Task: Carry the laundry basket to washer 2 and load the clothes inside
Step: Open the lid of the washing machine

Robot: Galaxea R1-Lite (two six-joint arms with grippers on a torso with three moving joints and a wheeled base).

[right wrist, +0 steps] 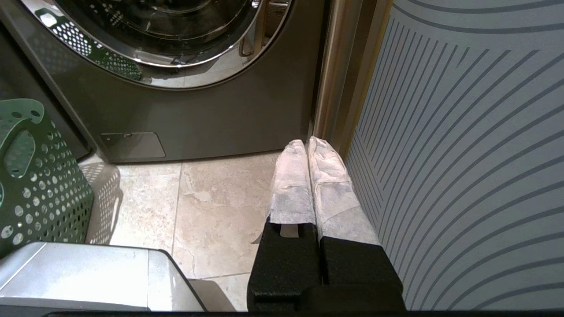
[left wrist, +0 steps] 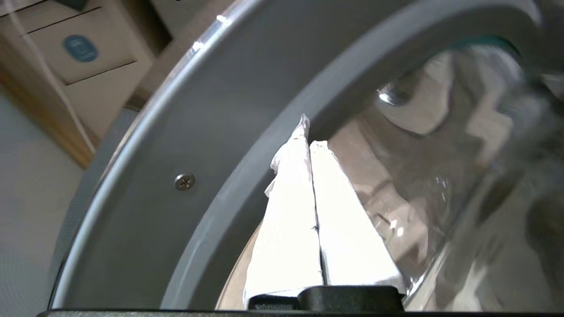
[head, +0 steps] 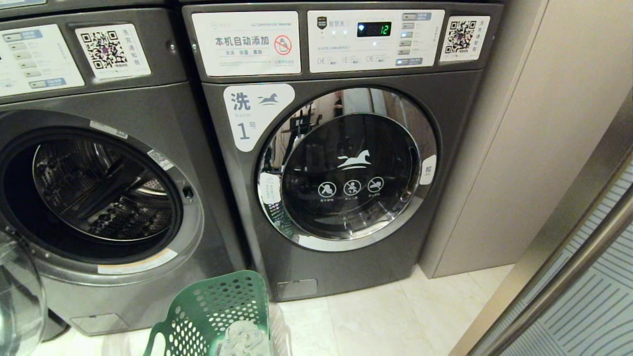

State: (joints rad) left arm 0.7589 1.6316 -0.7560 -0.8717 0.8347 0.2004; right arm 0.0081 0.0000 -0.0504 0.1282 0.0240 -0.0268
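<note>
Field notes, largest first. Two dark grey front-loading washers filled my head view. The one on my left (head: 99,198) stood with its drum exposed and its door (head: 20,296) swung out at the lower left edge; I could not read its label, but the closed machine (head: 346,163) beside it was marked "1", so I took the open one for washer 2. A pale cabinet (head: 519,123) stood to the right of washer 1, and a striped panel (right wrist: 462,154) ran along my right side.

The green basket (head: 217,311) sat on the tiled floor (head: 395,316), just in front of the gap between the two machines. Something pale and crumpled (head: 245,338) lay in it, probably the clothes.

Left gripper (left wrist: 310,132): white-wrapped fingers together, holding nothing, tips right by the grey inner rim of the open door next to its glass. I could not tell whether they touched it. Right gripper (right wrist: 306,143): fingers together, empty, hanging low over the floor beside the panel.

Handling, my judgement: the basket looked light and stiff but a bit springy, best taken by a loop handle (right wrist: 17,149). The garment would be soft and limp; pinch a raised fold and expect it to trail.
</note>
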